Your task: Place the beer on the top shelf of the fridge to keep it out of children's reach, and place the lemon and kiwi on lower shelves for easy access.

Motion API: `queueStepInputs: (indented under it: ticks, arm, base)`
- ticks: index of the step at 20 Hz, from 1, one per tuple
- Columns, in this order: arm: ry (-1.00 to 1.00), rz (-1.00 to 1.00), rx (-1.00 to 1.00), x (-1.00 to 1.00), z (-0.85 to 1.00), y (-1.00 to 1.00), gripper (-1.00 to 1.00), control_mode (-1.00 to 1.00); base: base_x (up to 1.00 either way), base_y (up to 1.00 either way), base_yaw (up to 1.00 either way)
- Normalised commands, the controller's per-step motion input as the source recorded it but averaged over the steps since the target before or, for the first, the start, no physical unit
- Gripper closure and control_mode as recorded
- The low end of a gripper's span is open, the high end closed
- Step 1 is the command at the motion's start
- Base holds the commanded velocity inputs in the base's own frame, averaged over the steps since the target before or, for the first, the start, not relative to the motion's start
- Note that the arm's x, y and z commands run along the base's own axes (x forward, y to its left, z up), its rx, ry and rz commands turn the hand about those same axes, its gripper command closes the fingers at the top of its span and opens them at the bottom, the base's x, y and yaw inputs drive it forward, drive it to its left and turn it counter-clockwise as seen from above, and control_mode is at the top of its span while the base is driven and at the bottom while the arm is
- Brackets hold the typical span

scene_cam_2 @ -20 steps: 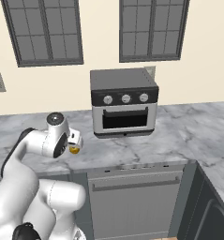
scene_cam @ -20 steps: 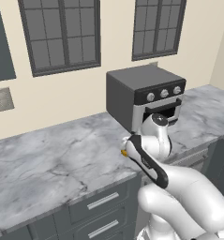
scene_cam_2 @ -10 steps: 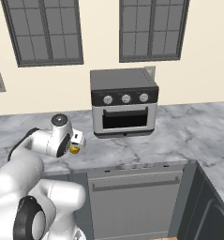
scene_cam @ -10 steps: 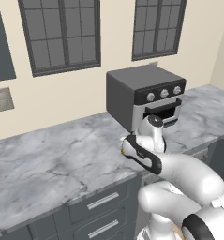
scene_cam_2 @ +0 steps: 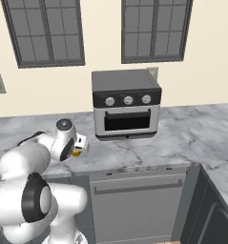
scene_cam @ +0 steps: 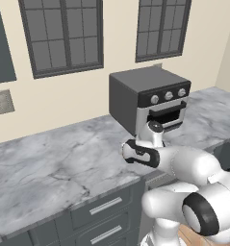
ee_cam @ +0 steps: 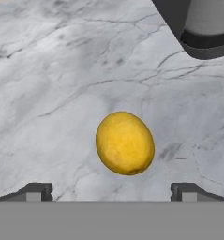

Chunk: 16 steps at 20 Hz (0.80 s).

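Hand view is showing the lemon (ee_cam: 125, 143) lying alone on the marble bench (ee_cam: 48, 84), centred between the gripper's (ee_cam: 111, 191) wide-apart jaws, with the toaster oven (ee_cam: 197, 26) sitting just beyond it to the far right. The lemon pickup is looking like the step in hand. Next, the jaws are needing to drop around the fruit and close before any carrying to the fridge.
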Motion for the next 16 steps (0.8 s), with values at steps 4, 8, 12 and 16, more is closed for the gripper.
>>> queueStepInputs:
  ticks: [4,8,12,16]
  arm:
    - [0.00,0.00,0.00,0.16,-0.27,0.00,-1.00,-1.00]
    - [0.00,0.00,0.00,0.17,-0.25,0.00,-1.00,-1.00]
    - [0.00,0.00,0.00,0.18,-0.20,0.00,-1.00,-1.00]
    - [0.00,0.00,0.00,0.18,-0.18,0.00,-1.00,-1.00]
  base:
    - [0.00,0.00,0.00]
    - [0.00,0.00,0.00]
    - [0.00,0.00,0.00]
    - [0.00,0.00,0.00]
